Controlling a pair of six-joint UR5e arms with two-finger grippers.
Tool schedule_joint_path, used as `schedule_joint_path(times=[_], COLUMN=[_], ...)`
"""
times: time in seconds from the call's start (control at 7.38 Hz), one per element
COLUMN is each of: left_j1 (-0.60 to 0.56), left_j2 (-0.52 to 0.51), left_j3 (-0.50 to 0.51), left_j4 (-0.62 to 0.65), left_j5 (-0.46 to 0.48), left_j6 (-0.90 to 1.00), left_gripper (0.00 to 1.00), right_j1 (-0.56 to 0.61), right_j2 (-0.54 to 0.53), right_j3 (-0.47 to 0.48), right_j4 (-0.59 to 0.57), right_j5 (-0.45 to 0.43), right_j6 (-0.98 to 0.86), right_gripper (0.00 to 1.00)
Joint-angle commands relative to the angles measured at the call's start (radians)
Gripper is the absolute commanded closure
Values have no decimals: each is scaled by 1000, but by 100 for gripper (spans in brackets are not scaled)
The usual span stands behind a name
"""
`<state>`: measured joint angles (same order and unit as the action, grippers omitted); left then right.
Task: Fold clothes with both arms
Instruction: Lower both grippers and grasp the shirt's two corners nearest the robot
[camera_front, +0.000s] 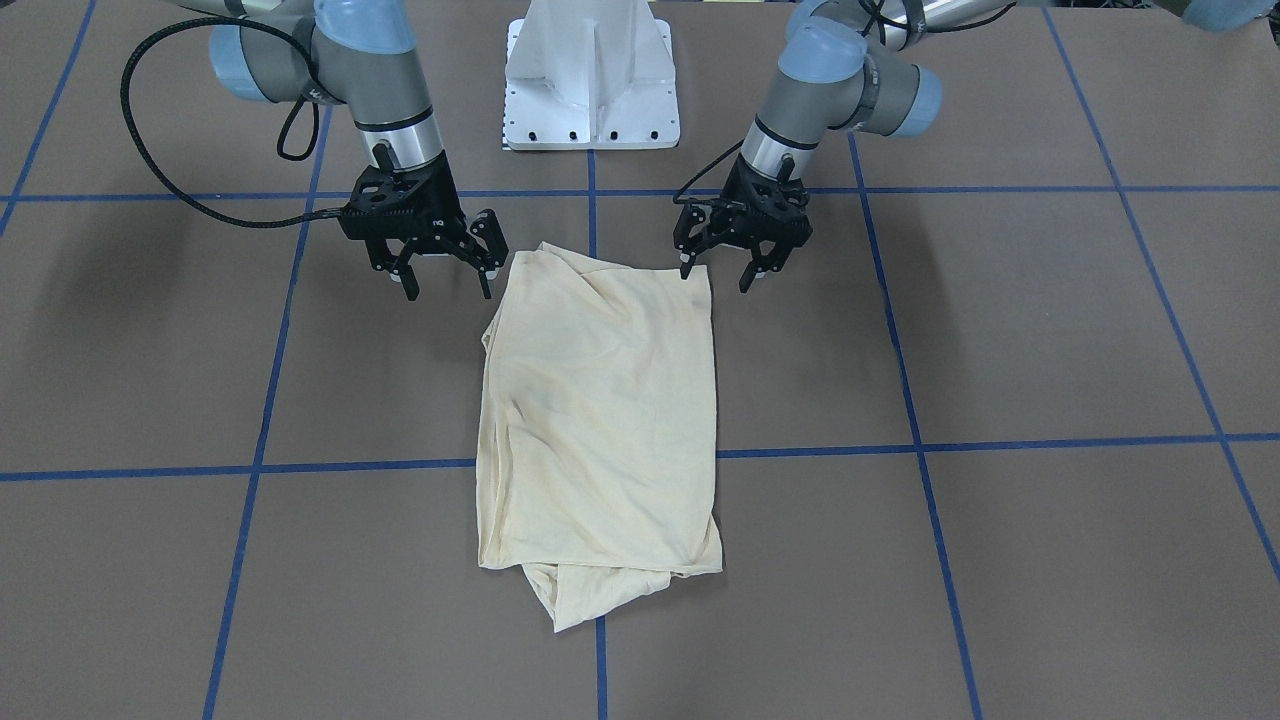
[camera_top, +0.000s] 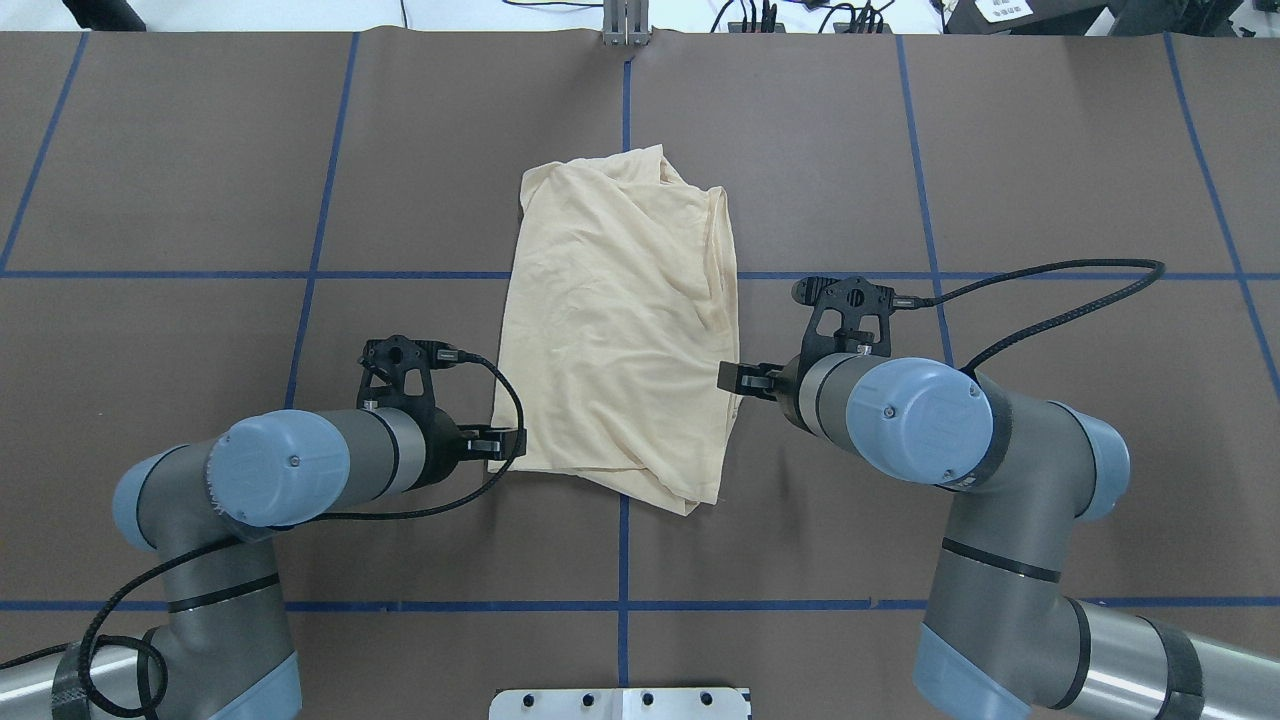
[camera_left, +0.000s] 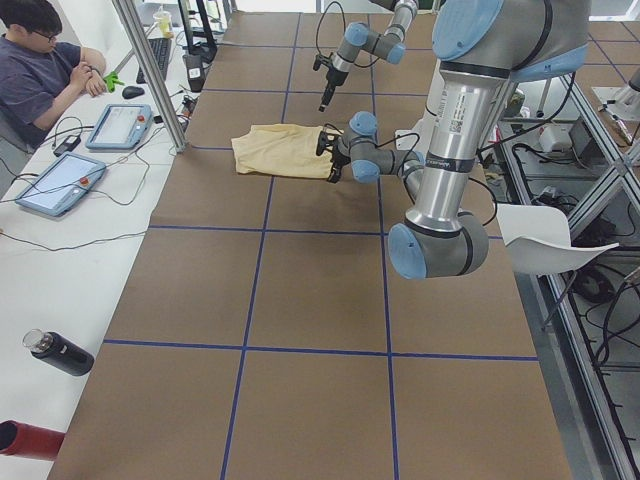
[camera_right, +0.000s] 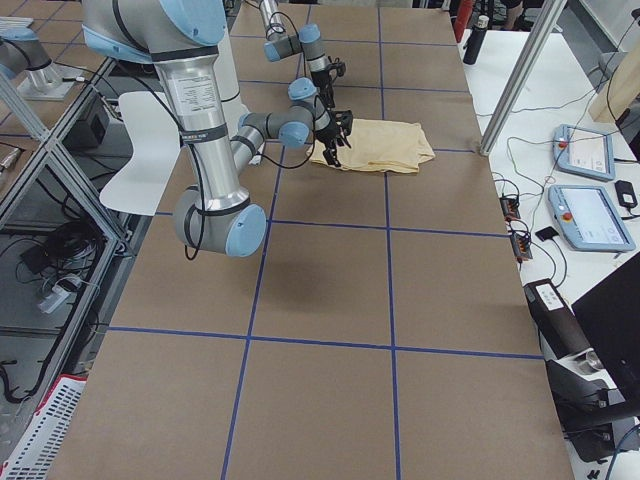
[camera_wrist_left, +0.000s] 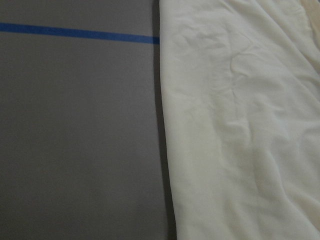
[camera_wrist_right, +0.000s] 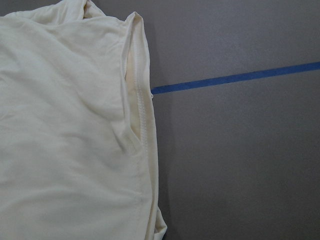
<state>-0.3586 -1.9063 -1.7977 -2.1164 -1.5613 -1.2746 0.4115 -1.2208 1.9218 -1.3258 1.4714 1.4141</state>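
Left gripper (camera_front: 716, 277), right gripper (camera_front: 448, 290): jaws spread, empty, pointing down, flanking T-shirt (camera_front: 600, 400).

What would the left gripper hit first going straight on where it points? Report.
Likely the edge of the T-shirt: the left gripper points down at its corner, jaws open; the outer side may land on bare table instead. Height unclear.

The table (camera_front: 1000, 330) is seen steeply from above by a camera across from the robot, the white pedestal (camera_front: 592, 80) at 12 o'clock. It is covered again from behind the robot's shoulders, pedestal at 6 o'clock. Two distant side views are taken along it from either end. The folded shirt (camera_top: 620, 320) is shared by all six views, framed close up at 3 o'clock by the left wrist camera and at 9 o'clock by the right.
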Motion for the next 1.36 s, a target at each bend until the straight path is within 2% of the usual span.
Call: schedule_joint_path(times=[0.0, 0.27, 1.22], left_j1=[24, 24, 26], left_j2=[-19, -19, -19], left_j3=[15, 17, 18], left_j4=[33, 33, 36], left_j5=[-2, -5, -34], left_j6=[0, -2, -3], left_gripper=[56, 58, 57], right_j1=[-2, -2, -5], right_j2=[1, 1, 0], right_j3=[0, 2, 2], right_j4=[-1, 0, 0], right_j5=[0, 0, -2], right_j6=[0, 0, 0], right_gripper=[0, 0, 0])
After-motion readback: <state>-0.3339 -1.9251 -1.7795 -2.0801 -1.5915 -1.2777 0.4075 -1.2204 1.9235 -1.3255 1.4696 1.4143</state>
